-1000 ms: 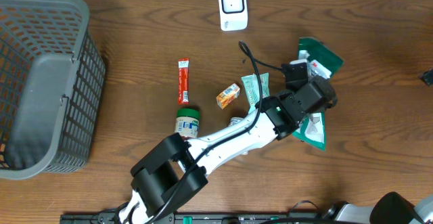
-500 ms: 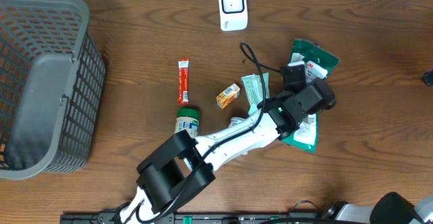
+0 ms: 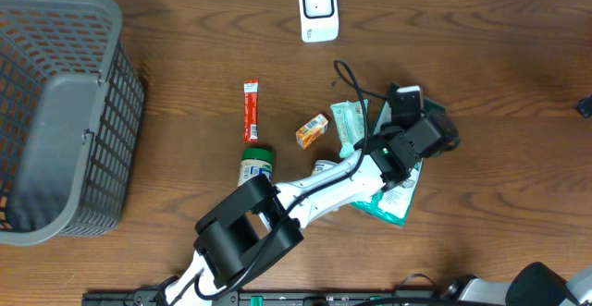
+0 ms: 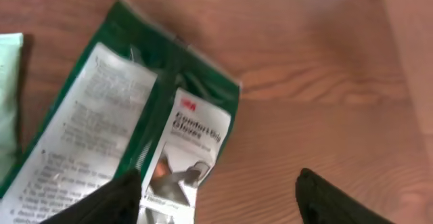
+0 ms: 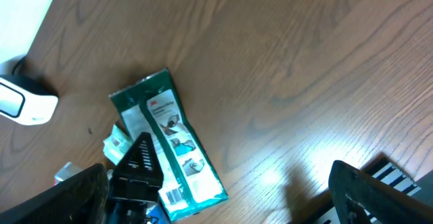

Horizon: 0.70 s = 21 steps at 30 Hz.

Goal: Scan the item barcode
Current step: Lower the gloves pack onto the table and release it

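Table: brown wood, plain grain, smooth with a soft sheen; glove packet: glossy green plastic film, creased, carrying a flatter white printed panel; my left fingers: dark and matt, plastic by the look; basket: grey matt plastic lattice; scanner: smooth white plastic, faintly glossy; sachet: red printed film, its finish too small for me to judge.

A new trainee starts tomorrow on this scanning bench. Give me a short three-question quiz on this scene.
1. True or false: the green packet lies on the table, with the left jaws open above it.
2. Which lies nearest the jar? A scanner, B red sachet, C basket.
3. Fill in: the jar's lid is coloured ___.
Key: 1 true; 2 B; 3 green.
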Tool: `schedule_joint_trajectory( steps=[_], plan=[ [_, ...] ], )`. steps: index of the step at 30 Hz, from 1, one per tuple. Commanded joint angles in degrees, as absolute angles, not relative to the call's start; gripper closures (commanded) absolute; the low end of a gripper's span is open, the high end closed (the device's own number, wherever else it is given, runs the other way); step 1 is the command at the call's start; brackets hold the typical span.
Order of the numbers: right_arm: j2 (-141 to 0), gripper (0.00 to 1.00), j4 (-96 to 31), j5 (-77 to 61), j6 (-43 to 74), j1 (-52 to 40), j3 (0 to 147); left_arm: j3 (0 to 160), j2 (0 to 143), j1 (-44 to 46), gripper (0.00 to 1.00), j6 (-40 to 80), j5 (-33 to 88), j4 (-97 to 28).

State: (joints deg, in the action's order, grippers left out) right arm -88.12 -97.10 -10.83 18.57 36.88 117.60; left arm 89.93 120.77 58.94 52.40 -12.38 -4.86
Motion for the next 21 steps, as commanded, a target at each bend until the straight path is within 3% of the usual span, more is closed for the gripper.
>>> schedule_joint_trajectory(
  steps=[1,11,15,21],
  plan=[
    [-88.1,0.01,-97.3,-10.5,17.5,37.1,118.4,90.0,120.7,58.9,0.26,47.1,-13.3,-4.4],
    [-88.1,0.01,-97.3,-11.3,13.6,37.1,118.4,90.6,109.8,58.8,0.26,30.2,-7.6,-7.9],
    [-88.1,0.01,-97.3,-17.1,6.9,37.0,118.3,90.6,102.3,57.8,0.26,22.4,-10.5,-16.3],
    [-88.1,0.01,-97.3,-22.8,2.0,34.8,115.9,90.6,89.5,51.2,0.30,21.5,-14.8,-33.3]
  ],
)
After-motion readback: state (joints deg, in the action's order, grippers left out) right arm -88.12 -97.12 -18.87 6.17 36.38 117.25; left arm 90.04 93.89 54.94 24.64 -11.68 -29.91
